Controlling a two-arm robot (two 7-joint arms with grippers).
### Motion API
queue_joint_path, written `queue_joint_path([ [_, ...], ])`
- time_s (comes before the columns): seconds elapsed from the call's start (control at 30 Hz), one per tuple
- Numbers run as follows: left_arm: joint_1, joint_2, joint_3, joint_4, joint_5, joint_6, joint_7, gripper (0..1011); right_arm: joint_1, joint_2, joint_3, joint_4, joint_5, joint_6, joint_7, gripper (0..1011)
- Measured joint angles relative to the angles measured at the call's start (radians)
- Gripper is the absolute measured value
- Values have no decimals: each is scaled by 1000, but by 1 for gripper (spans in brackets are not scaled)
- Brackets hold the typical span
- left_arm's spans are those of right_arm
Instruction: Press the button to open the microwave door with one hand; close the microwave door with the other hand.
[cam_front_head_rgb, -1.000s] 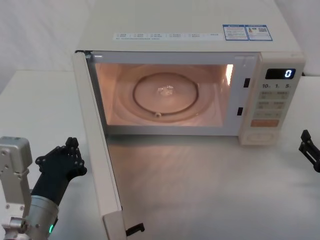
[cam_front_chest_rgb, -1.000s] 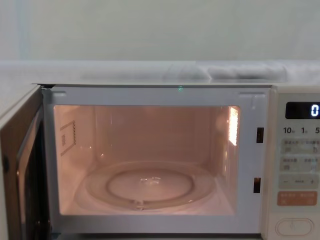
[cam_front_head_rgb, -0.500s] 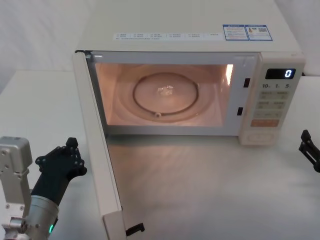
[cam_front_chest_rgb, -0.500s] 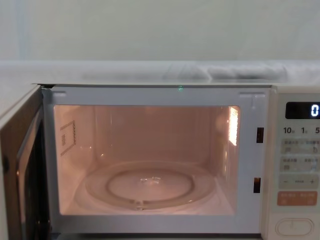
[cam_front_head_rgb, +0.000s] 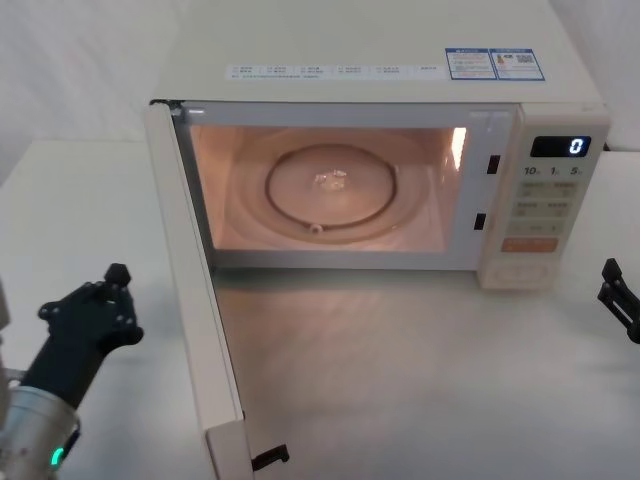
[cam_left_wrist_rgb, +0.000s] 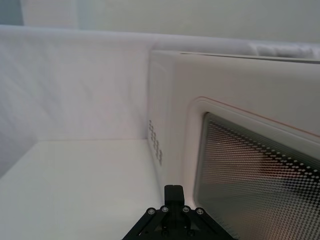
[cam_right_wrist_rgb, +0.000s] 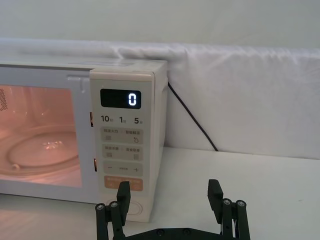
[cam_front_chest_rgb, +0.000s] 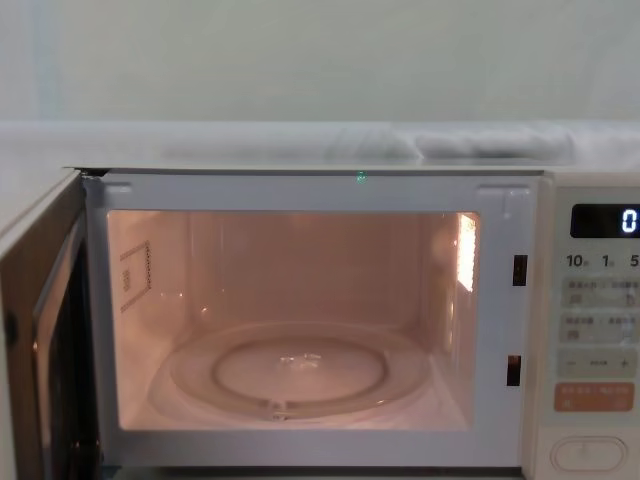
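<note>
The microwave door stands swung wide open to the left, showing the lit cavity and its glass turntable. My left gripper, black with a green-lit wrist, hangs shut to the left of the door's outer face, apart from it. The left wrist view has that gripper facing the door and its dark window. The button is the wide oval at the bottom of the control panel, also visible in the chest view. My right gripper is open at the far right, clear of the panel; from the wrist it looks toward the button.
The microwave takes up the back middle of the white table. A black power cord runs behind its right side. The display reads 0.
My left gripper has moved left and toward me, away from the door's outer face. The door and the right gripper have not moved.
</note>
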Motion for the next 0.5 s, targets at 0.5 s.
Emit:
queue_joint_path([
  [0.5, 136, 70, -167, -93, -100, 20, -108, 0, 0, 0, 0, 0, 0, 0, 0, 1002],
])
